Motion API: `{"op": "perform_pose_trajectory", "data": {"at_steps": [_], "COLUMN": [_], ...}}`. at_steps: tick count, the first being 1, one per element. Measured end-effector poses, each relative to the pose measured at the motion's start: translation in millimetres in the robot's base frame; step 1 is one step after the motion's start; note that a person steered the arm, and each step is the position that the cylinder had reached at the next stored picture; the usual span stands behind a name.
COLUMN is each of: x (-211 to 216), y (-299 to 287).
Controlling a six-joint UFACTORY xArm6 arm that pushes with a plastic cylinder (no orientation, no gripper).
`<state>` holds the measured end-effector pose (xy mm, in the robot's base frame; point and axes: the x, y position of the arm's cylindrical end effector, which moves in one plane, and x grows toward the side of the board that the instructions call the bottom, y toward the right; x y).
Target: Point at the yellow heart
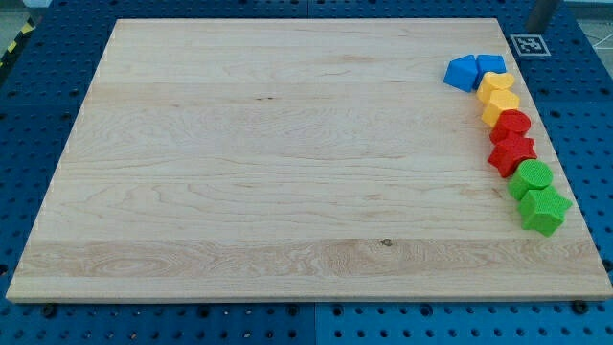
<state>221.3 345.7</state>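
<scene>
My tip shows at the top right corner of the view, beyond the blocks. A wooden worktop (287,163) carries eight blocks, strung in a touching chain down its right edge. The yellow heart (500,105) is the landmark. Just below it sits a yellow hexagon (495,85). Above the heart lie a blue block (463,72) and a second blue block (490,63), side by side. Just below the hexagon comes a red round block (511,124), then a red star (511,152), a green round block (532,176), and a green star (544,209) lowest.
</scene>
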Motion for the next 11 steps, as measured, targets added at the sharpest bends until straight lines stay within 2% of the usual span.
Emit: {"op": "perform_pose_trajectory", "data": {"at_steps": [3, 7, 11], "x": [81, 116, 125], "y": [-13, -46, -81]}}
